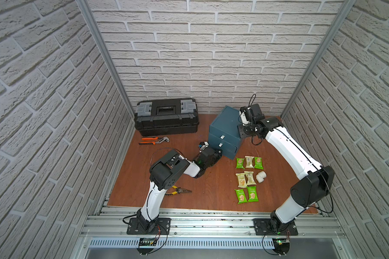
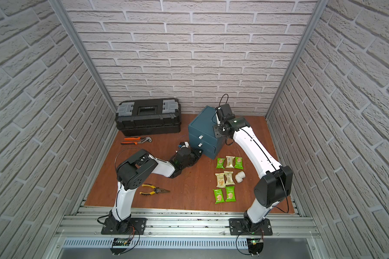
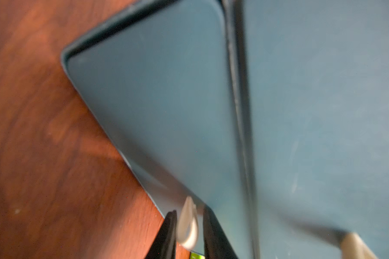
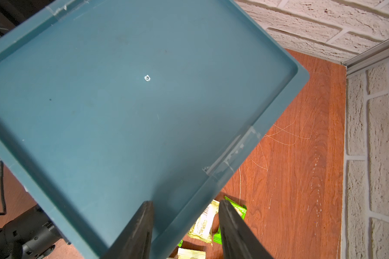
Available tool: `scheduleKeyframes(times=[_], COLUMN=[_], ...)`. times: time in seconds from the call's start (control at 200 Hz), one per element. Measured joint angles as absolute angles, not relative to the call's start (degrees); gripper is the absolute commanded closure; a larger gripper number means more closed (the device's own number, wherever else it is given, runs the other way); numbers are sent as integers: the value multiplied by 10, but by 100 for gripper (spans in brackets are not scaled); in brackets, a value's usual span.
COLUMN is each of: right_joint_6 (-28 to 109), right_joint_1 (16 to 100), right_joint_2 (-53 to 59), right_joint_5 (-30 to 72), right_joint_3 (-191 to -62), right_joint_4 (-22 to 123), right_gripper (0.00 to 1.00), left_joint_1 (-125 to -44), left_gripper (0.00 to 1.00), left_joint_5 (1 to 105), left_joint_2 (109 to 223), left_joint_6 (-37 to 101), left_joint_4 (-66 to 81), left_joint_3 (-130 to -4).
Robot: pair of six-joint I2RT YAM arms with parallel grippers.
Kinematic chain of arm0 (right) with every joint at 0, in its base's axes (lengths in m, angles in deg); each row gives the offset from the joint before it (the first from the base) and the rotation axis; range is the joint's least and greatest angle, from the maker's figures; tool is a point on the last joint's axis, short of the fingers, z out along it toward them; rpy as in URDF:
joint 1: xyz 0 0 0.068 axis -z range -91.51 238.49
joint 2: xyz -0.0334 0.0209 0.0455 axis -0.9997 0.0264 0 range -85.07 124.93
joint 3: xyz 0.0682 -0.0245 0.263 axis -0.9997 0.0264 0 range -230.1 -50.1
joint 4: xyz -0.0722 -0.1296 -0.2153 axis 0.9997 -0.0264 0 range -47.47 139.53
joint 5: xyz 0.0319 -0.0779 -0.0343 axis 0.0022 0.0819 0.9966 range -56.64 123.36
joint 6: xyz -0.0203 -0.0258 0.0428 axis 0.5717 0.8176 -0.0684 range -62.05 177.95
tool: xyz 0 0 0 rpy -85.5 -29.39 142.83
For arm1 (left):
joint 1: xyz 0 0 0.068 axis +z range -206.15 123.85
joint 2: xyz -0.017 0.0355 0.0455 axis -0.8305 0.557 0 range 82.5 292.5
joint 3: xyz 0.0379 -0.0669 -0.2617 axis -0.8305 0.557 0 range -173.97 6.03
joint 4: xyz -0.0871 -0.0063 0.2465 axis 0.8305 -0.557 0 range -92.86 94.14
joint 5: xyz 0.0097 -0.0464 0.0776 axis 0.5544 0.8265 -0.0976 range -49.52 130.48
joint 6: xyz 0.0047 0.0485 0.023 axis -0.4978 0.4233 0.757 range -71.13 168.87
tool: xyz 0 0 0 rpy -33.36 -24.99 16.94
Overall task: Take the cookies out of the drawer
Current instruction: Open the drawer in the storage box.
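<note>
Several cookies (image 1: 249, 162) in green and cream wrappers lie in rows on the table in front of the blue cabinet (image 1: 225, 121). Both of its drawers look shut, and their insides are hidden. My left gripper (image 3: 188, 215) is low at the cabinet's front, its black fingers pinching the white handle tab (image 3: 188, 224) of the lower drawer (image 3: 155, 101). The upper drawer's handle (image 1: 222, 137) is free. My right gripper (image 4: 186, 203) hangs open just over the cabinet's top, above its edge (image 4: 211, 186), holding nothing.
A white pipe elbow (image 1: 261, 177) lies beside the packets. A black toolbox (image 1: 166, 116) stands at the back left, with orange-handled pliers (image 1: 154, 140) in front of it. Yellow-handled pliers (image 1: 180, 190) lie near my left arm. Brick walls close in three sides.
</note>
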State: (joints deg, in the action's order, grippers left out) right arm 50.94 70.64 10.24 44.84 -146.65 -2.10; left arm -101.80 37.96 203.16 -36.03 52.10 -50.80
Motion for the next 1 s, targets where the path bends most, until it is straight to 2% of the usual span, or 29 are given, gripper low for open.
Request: scheduleKeyframes(times=[0.43,1.0], right_joint_6=[511,527], right_joint_1=[706,702], right_joint_2=[102,98], right_joint_5=[448,435], right_joint_3=[-1468,-1510], right_joint_4=[-22,-57], right_gripper=[49,46], left_joint_1=[-1020,-1051], left_gripper=[100,100], left_joint_5=[369,325], left_joint_2=[2026,1948], left_joint_6=[-355,-336], left_joint_4=[525,525], left_joint_3=[-497,-392])
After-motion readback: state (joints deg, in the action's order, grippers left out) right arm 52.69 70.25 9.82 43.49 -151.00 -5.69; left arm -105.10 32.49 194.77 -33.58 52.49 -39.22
